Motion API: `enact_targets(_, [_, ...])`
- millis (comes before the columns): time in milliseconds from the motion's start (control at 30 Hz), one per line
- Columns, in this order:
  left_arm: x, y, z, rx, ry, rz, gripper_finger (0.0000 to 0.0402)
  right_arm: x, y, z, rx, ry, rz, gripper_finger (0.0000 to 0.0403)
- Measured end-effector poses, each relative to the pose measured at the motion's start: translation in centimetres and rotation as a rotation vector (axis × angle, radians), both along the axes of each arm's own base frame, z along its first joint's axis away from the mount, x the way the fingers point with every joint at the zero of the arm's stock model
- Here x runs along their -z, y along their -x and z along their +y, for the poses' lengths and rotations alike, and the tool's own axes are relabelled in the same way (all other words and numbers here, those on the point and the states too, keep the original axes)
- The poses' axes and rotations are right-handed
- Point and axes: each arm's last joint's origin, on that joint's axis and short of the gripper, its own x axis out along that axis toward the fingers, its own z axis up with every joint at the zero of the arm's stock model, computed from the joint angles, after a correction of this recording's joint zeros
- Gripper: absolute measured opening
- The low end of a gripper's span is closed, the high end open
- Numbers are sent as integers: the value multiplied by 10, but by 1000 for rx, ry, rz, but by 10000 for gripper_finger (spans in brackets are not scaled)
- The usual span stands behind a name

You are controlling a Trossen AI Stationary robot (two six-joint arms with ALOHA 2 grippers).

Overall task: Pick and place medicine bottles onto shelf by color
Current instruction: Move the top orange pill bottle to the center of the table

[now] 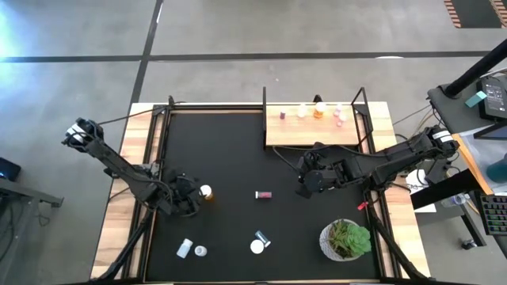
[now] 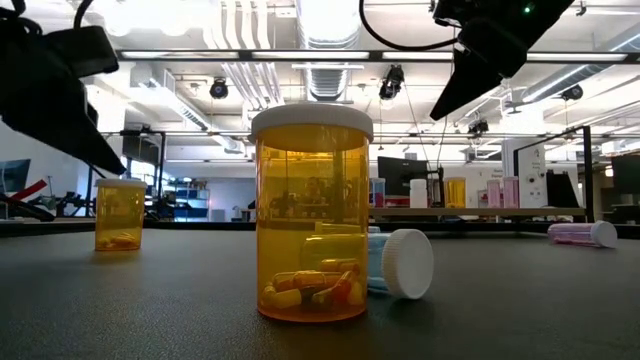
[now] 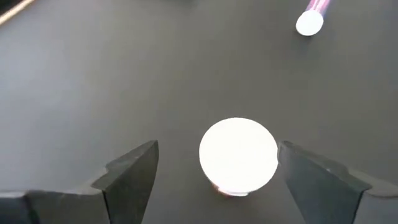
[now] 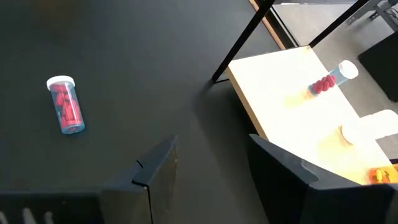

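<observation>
An orange medicine bottle point(image 1: 206, 191) with a white cap point(image 3: 238, 155) stands upright on the black mat at the left. My left gripper point(image 3: 217, 149) is open, with one finger on either side of the cap and not touching it. A pink bottle point(image 1: 263, 194) lies on its side at mid-mat, also seen in the right wrist view point(image 4: 65, 104). My right gripper point(image 4: 212, 142) hangs open above the mat, with nothing between its fingers, near the shelf's near left corner. The light-wood shelf point(image 1: 313, 133) at the far edge carries several bottles point(image 1: 319, 111).
Near the front edge there are an upright orange bottle point(image 2: 311, 215), a clear bottle point(image 1: 184, 248) on its side and another lying bottle point(image 1: 260, 241). A green potted plant point(image 1: 345, 239) stands at the front right. Thin black posts point(image 1: 264, 119) rise at the shelf's corners.
</observation>
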Motion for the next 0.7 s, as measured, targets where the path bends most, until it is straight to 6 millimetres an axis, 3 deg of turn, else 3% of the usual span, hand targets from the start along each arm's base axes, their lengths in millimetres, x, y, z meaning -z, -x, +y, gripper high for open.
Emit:
enact_targets(500, [28, 4, 3, 3, 53, -74, 310, 0, 0, 0, 0, 0, 0, 183])
enact_targets(700, [31, 2, 1, 7, 40, -65, 275, 0, 0, 0, 0, 0, 0, 183])
